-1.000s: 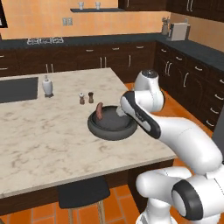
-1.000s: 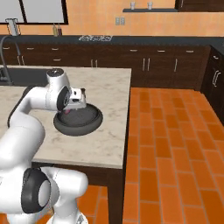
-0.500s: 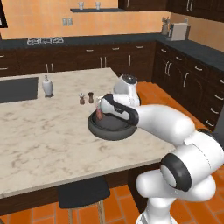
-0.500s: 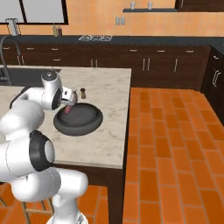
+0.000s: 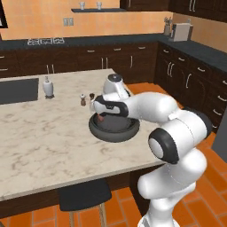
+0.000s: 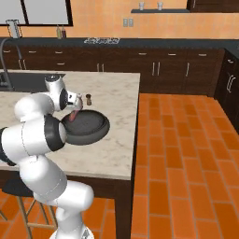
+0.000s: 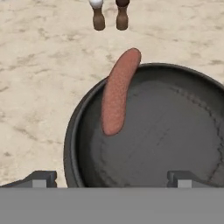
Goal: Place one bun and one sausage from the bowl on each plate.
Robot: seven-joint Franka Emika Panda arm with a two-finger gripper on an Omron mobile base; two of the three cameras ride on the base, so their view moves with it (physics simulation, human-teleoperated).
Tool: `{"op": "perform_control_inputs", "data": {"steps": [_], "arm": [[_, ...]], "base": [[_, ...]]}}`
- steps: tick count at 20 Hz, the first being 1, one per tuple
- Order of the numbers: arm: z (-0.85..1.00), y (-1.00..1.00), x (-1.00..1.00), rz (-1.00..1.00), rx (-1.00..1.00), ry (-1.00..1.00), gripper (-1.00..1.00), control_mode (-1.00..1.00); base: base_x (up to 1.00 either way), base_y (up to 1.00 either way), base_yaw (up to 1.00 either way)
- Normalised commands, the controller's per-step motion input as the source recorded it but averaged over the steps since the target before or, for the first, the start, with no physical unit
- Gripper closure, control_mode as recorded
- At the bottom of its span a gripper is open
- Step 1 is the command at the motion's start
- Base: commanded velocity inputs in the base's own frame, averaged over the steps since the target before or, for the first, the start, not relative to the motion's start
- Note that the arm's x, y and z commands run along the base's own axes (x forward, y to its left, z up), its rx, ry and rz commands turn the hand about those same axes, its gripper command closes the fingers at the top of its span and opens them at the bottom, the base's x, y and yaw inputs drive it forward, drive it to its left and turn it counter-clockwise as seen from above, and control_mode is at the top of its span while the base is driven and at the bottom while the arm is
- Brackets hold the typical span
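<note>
My gripper (image 7: 112,177), fingers spread and empty, hovers over the bowl (image 7: 175,131); the sausage (image 7: 118,89) leans on its rim just ahead, long axis pointing away from me.

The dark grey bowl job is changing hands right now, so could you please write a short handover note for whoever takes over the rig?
Gripper: open and empty, fingertips poised over the near part of the wide, shallow dark grey-black bowl, not gripping anything.
Things: the bowl sits on the beige marble island counter. One reddish-brown sausage leans against the bowl's inner wall, its upper end poking over the rim. Two small brown shakers stand on the counter just beyond the bowl.
Done: nothing plated, as far as these views show.
Left: grasp the sausage; find the buns and both plates; put one bun and one sausage on each.
</note>
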Motion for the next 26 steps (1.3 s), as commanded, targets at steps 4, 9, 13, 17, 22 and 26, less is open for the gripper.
{"op": "perform_control_inputs", "data": {"steps": [4, 9, 13, 17, 22, 26], "arm": [[-0.49, 0.0, 0.14, 0.0, 0.0, 0.01, -1.0, -1.0], [-0.43, 0.04, 0.36, 0.0, 0.0, 0.05, -1.0, -1.0], [-0.35, 0.09, 0.47, 0.0, 0.0, 0.09, -1.0, -1.0], [-0.06, 0.12, 0.43, 0.0, 0.0, 0.05, -1.0, -1.0], [-0.35, 0.04, 0.22, 0.0, 0.0, 0.02, -1.0, -1.0], [-0.36, 0.0, 0.05, 0.0, 0.0, 0.0, -1.0, -1.0]], "base": [[0.0, 0.0, 0.0], [0.0, 0.0, 0.0], [0.0, 0.0, 0.0], [0.0, 0.0, 0.0], [0.0, 0.0, 0.0], [0.0, 0.0, 0.0]]}}
